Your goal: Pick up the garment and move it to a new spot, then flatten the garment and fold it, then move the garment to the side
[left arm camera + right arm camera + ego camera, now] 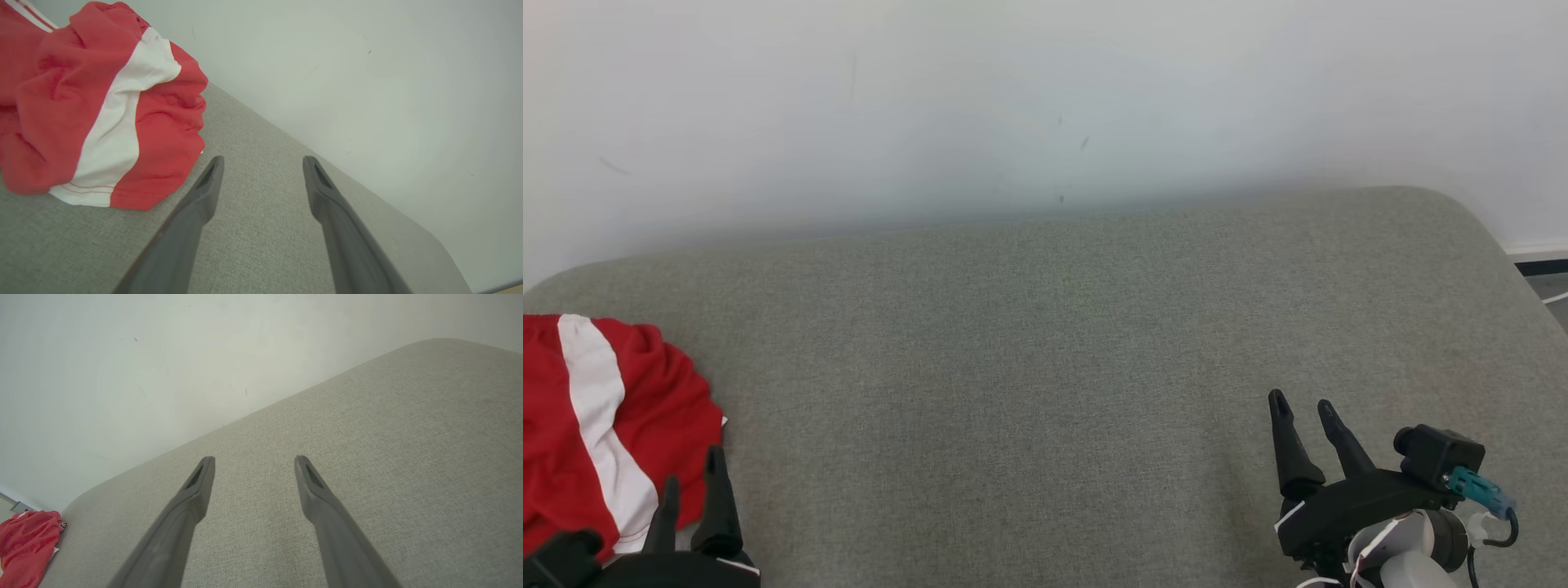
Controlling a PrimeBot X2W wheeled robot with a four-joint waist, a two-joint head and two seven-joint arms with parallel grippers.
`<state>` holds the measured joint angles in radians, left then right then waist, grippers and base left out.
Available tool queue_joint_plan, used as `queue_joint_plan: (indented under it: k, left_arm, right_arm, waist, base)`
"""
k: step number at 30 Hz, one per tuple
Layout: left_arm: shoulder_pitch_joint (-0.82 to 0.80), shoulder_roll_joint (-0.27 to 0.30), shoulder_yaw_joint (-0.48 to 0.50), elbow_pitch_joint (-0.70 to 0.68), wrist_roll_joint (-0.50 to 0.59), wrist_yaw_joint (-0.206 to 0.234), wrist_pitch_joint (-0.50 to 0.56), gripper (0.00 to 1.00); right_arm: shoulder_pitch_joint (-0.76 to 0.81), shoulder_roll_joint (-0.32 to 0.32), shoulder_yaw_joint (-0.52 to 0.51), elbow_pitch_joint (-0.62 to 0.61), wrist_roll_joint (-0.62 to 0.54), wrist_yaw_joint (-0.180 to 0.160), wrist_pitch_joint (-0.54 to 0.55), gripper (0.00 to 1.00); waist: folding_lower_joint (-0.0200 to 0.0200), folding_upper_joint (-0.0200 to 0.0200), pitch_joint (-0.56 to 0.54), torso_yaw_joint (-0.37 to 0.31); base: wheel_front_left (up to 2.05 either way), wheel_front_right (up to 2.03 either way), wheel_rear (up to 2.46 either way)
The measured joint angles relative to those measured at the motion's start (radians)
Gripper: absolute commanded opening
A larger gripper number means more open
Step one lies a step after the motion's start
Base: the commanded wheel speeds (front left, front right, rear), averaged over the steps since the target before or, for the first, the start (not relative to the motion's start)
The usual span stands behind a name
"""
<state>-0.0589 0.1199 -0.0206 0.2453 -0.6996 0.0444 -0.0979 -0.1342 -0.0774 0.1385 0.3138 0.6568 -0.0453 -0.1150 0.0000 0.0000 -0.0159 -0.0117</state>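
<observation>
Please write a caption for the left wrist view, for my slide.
Left gripper, jaws open, beside crumpled red-and-white garment on grey cushion.

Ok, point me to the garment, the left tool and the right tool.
garment (609, 433), head view, on its white stripe.
left tool (263, 160), left wrist view, midway between its fingertips.
right tool (1303, 400), head view, midway between its fingertips.

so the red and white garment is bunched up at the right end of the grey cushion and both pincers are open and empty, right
Wrong end. The head view shows the red and white garment bunched up at the left end of the grey cushion. The left pincer and the right pincer are open and empty, as you said.
</observation>
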Motion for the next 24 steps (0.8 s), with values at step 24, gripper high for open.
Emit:
queue_joint_plan:
  k: [24]
  left_arm:
    - [0.036, 0.009, -0.001, -0.067, 0.369, 0.062, -0.018, 1.0]
  right_arm:
    - [-0.002, 0.0, 0.053, -0.032, -0.374, -0.061, -0.043, 1.0]
  waist:
    - [0.0, 0.0, -0.015, -0.016]
  base:
    - [0.0, 0.0, 0.0]
